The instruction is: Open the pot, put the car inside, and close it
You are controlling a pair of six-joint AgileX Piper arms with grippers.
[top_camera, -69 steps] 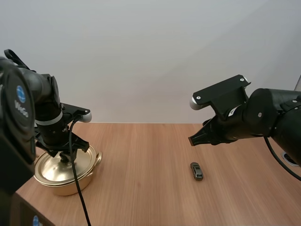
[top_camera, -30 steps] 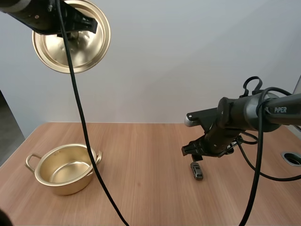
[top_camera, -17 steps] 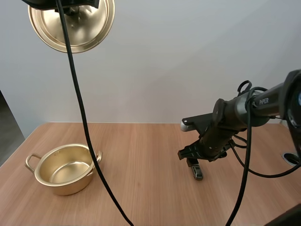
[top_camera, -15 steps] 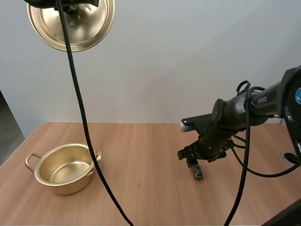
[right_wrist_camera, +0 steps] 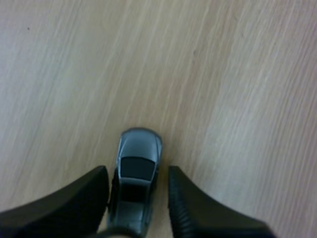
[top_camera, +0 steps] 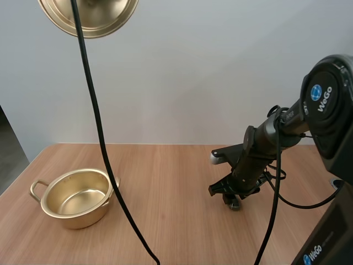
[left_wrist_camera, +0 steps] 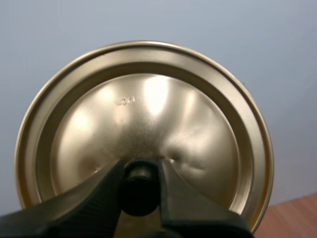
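The open gold pot [top_camera: 74,197] stands uncovered on the table at the left. Its gold lid [top_camera: 88,14] hangs high above, and in the left wrist view my left gripper [left_wrist_camera: 140,186] is shut on the lid's [left_wrist_camera: 143,129] black knob [left_wrist_camera: 139,186]. A small grey toy car [right_wrist_camera: 134,184] lies on the wood between the fingers of my right gripper [right_wrist_camera: 138,191], which stands open around it, one finger [right_wrist_camera: 81,198] on each side. In the high view my right gripper [top_camera: 231,196] is down on the table over the car [top_camera: 235,204].
The wooden table [top_camera: 165,221] is bare between the pot and the car. A round grommet hole [top_camera: 341,185] sits at the table's right edge.
My left gripper has carried the lid up off the pot and higher still. My right gripper has come down until its fingers straddle the car.
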